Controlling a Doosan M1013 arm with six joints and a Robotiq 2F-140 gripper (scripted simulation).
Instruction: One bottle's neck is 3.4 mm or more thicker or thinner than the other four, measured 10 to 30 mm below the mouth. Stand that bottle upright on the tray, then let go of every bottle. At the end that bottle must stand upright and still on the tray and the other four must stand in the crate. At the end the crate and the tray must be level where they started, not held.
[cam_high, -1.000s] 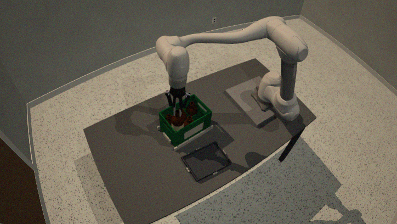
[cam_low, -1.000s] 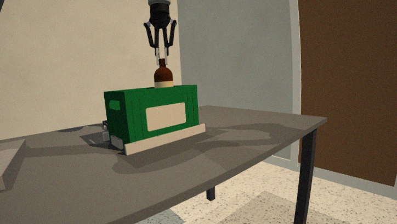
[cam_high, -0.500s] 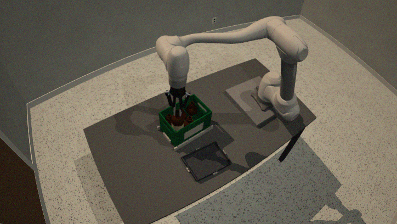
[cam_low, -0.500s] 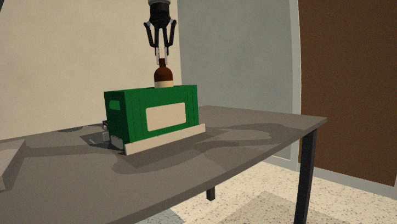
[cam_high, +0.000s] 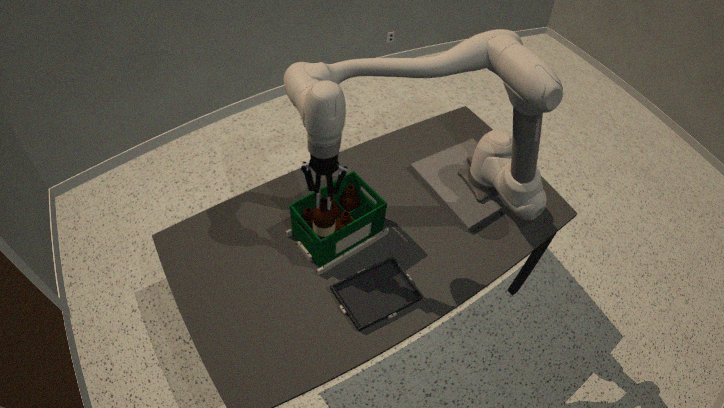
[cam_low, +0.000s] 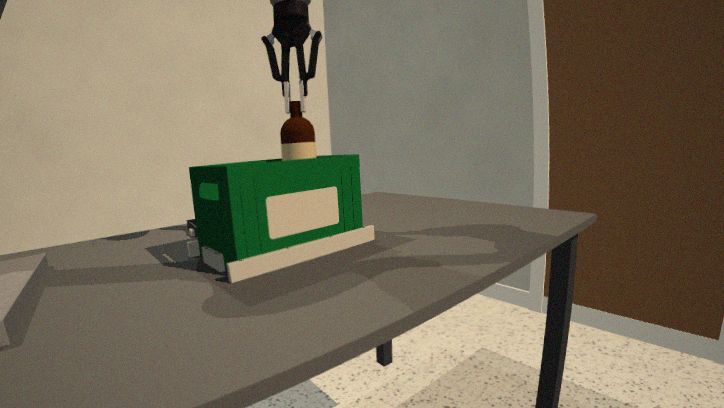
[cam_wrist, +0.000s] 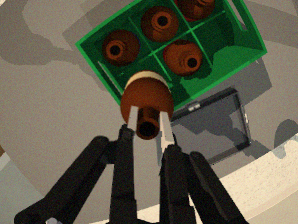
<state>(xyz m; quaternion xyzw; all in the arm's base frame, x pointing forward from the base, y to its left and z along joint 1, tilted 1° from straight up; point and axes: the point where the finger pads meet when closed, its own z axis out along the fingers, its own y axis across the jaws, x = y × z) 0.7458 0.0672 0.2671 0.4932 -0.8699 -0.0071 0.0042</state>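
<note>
– Jaws?
– Narrow, shut on the neck of one brown bottle (cam_high: 324, 216) (cam_low: 297, 132) (cam_wrist: 146, 95). My gripper (cam_high: 324, 204) (cam_low: 295, 103) (cam_wrist: 147, 119) points down.
– Surroundings, big stuff first?
– Grey table (cam_high: 243, 283) (cam_low: 151, 344) (cam_wrist: 45, 100) under everything. Green crate (cam_high: 307, 243) (cam_low: 212, 223) (cam_wrist: 240, 60) sits level on it, pale strips (cam_high: 354, 251) (cam_low: 303, 253) along its foot. Dark tray (cam_high: 364, 304) (cam_low: 190, 221) (cam_wrist: 192, 132) lies flat near the crate, just apart from it.
– And the bottles?
– Mine is upright, raised over the crate, with shoulder and part of its cream label above the rim; crate wall hides the base. Four other bottles (cam_high: 349, 198) (cam_wrist: 159, 30) stand in the crate, in separate compartments. None on the tray.
– Is yours the odd neck?
– Can't tell. Neck differences are too small to judge from these views.
</note>
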